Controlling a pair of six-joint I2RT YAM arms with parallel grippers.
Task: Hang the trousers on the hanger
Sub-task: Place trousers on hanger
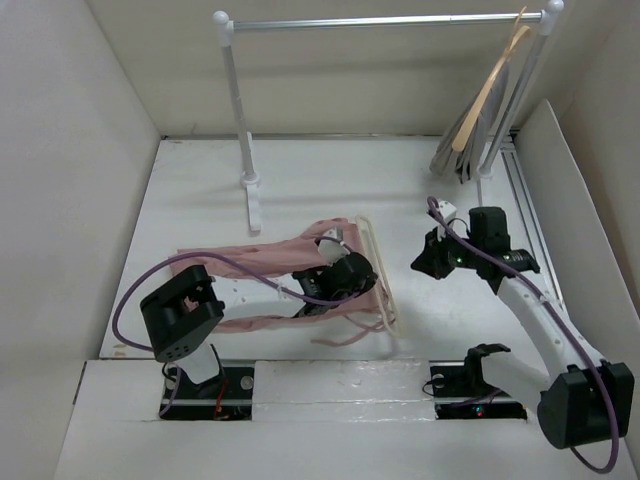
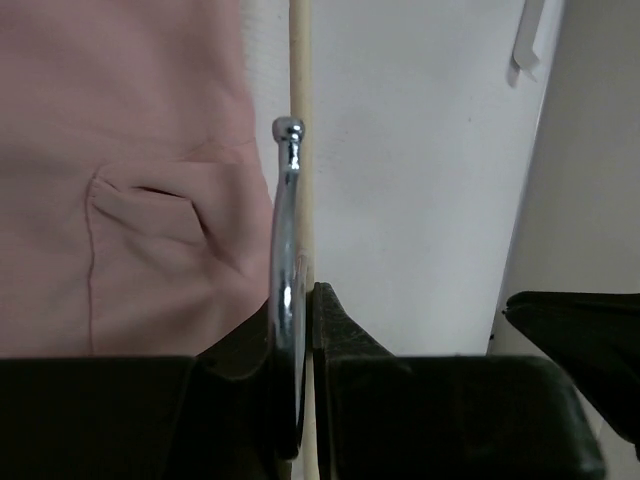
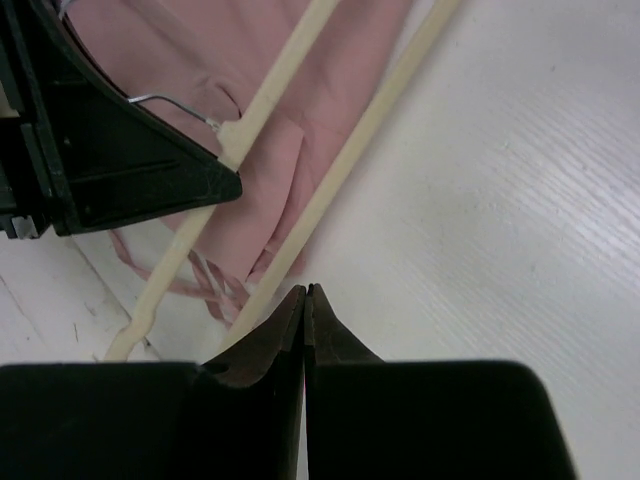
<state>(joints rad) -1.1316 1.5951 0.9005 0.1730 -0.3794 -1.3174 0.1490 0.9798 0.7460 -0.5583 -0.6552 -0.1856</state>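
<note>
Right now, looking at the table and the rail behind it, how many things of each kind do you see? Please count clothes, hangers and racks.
Clothes: 2, the pink trousers and the grey garment
Hangers: 2, the cream hanger and the wooden hanger
Racks: 1, the rack
Total: 5

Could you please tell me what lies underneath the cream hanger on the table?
The pink trousers lie under the inner bar of the hanger; under the outer bar is mostly bare table. Beneath the hook, the left gripper, clamped on it, blocks the view.
</note>
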